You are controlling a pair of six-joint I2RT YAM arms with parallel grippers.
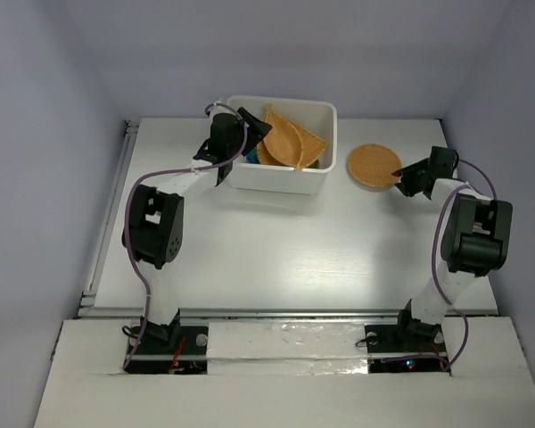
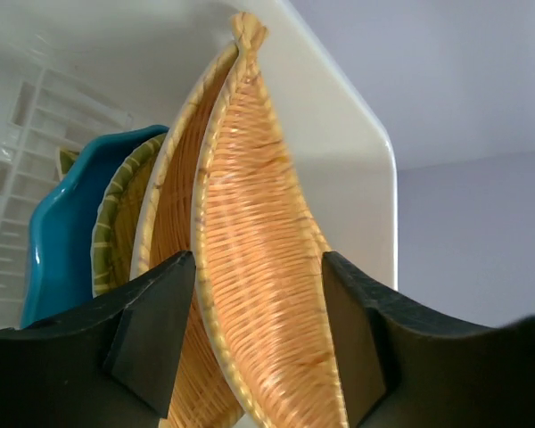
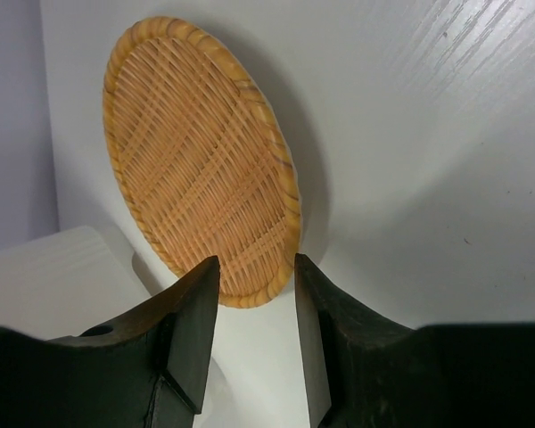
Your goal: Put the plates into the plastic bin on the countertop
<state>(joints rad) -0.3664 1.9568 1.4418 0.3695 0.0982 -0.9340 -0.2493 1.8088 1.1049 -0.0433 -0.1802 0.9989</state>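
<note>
— Where the white plastic tub-shaped bin (image 1: 276, 181) meets the left end effector (image 2: 259, 263), how tight is it?
— Its fingers (image 2: 156, 321) spread wide, straddling an upright leaf-shaped orange woven wicker plate (image 2: 250, 205); a glossy teal plate (image 2: 53, 241) stands on edge nearby, inside.
— And right?
— The right end effector (image 3: 257, 267) gapes at the round wicker plate (image 3: 201, 169), at its braided rim, flat on the smooth white desk (image 3: 410, 134), beside the bin, not touching.

The left arm (image 1: 156, 223) reaches forward with its elbow bent outward; the left gripper (image 1: 252, 127) points to the right, tilted, its jaws standing wide apart. The right arm (image 1: 468, 236) folds sharply at the elbow; the right gripper (image 1: 399, 178) sits low and points left, jaws parted by a narrower gap
</note>
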